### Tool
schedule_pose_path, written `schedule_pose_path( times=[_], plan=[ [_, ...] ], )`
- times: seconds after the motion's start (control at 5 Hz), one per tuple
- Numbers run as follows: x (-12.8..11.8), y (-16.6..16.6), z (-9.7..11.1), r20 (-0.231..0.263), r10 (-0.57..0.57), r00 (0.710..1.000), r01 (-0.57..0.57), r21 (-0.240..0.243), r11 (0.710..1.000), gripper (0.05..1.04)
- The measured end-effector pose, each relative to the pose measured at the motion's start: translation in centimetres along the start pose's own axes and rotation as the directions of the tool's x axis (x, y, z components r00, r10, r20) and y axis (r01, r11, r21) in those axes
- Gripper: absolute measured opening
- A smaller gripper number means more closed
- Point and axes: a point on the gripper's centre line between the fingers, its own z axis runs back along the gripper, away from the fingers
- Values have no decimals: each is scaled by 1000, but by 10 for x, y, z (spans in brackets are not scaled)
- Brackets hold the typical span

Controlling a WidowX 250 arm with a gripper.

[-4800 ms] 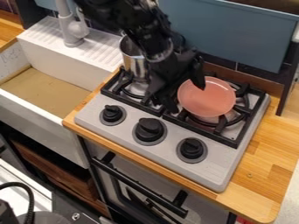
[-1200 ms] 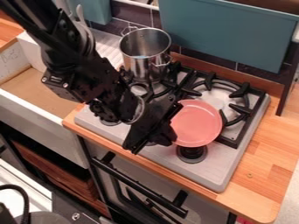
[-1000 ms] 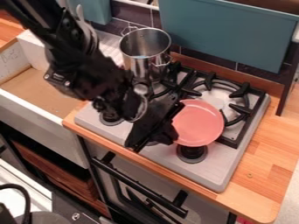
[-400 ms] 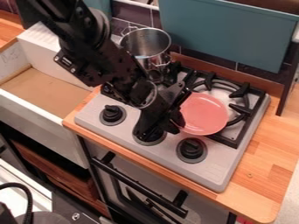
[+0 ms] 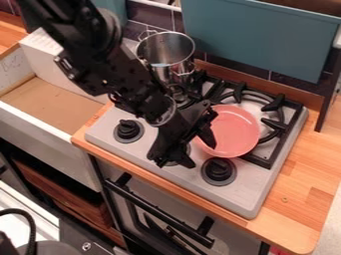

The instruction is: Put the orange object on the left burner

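Looking down at the stove [image 5: 153, 179], I have my end effector [image 5: 202, 154] over its front, fingers apart and, as far as I can tell, gripping nothing. The salmon-orange plate [image 5: 232, 132] sits just beside it, partly over the right burner [image 5: 271, 123]. Behind it stands the steel pot [image 5: 166, 50]; the middle knob [image 5: 178, 160] is partly hidden beneath it, and the right knob [image 5: 218, 171] is near its fingertips.

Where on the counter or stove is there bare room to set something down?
The wooden counter right of the stove in the picture is bare, down to its front corner. A smaller bare patch lies between the rightmost knob and the stove's right edge. It's crowded around the gripper, with the pink plate and steel pot nearby.
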Motion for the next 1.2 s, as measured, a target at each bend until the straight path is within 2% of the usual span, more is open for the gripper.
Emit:
schedule_pose_path(
  times=[0.2,0.4,0.6,0.8,1.0,1.2],
  plan=[
    [0,3,5,-24,3,1000,-3,12,1000,977],
    [4,-2,15,-16,13,1000,-13,11,1000,997],
    [14,-11,26,16,22,1000,-23,57,998,997],
    [28,-24,39,43,24,999,-30,131,991,997],
    [43,-35,48,58,-64,996,48,253,966,997],
    [60,-42,50,-92,-206,974,226,375,899,997]
  ],
)
